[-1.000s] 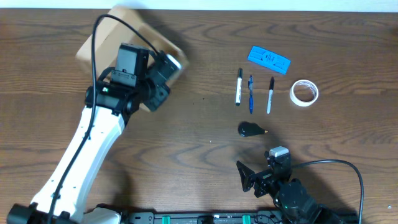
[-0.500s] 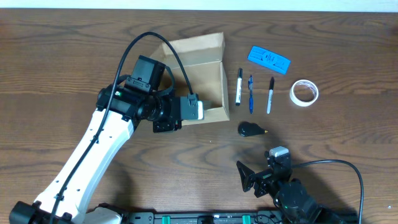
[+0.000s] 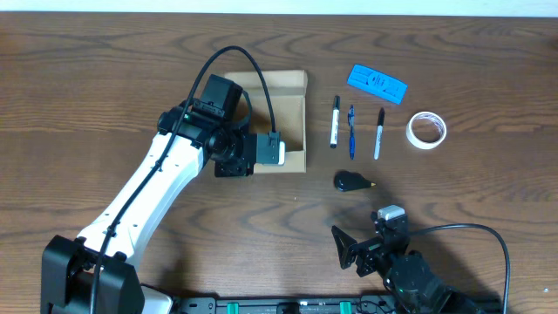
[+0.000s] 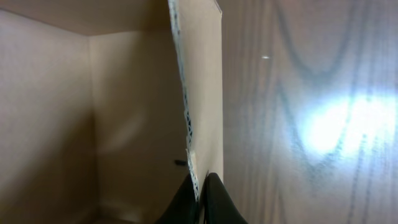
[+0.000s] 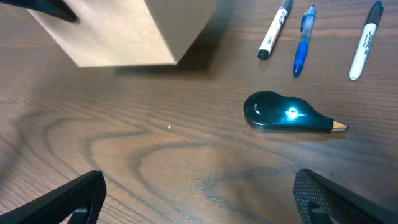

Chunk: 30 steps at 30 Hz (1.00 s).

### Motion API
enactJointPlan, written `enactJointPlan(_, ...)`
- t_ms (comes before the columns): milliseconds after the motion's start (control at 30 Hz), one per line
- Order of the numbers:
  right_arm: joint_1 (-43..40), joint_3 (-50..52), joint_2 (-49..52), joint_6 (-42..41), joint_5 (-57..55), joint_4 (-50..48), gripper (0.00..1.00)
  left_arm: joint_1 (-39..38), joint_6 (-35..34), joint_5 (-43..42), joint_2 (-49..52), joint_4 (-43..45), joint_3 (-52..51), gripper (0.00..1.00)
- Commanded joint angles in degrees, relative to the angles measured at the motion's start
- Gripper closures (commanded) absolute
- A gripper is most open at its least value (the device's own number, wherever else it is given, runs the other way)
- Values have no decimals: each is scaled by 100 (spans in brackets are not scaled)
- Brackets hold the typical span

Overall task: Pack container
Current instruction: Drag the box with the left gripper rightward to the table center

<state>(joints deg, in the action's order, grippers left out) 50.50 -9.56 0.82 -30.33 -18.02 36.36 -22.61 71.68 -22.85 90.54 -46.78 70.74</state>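
While I'm watching all 3 feeds, the L gripper (image 4: 199,190) is clenching the thin side wall of the container (image 3: 288,122), w/ one finger inside the box and one outside. The cardboard container is sitting open-side-up on the wooden table (image 3: 453,201), upper middle, just left of the white marker (image 3: 334,122). The blue pen (image 3: 351,131) and black marker (image 3: 378,133) are lying beside that, and the tape roll (image 3: 427,130) is sitting further right. The R gripper (image 5: 199,208) is hanging low near the front edge, fingers spread wide and released, w/ the dark tape dispenser (image 5: 286,117) lying just ahead of it.
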Motion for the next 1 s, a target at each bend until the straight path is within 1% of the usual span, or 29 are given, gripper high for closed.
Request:
enactJointPlan(0, -28, 20, -50, 83, -79, 0, 1, 0, -269, 160, 15, 39, 57, 94)
enactJointPlan(300, -28, 20, -50, 83, -81, 0, 1, -208, -466, 168, 15, 33, -37, 94)
enactJointPlan(433, -28, 20, -50, 83, -81, -2, 1, -313, -479, 385, 22, 76, -81, 94)
enactJointPlan(567, -26, 20, -50, 83, -81, 0, 1, -330, -918, 682, 22, 203, -87, 94)
enactJointPlan(833, -26, 20, -50, 83, -81, -2, 1, -334, -914, 638, 149, 184, -90, 94)
enactJointPlan(967, -28, 20, -50, 83, -81, -2, 1, -337, -916, 516, 203, 162, -90, 87)
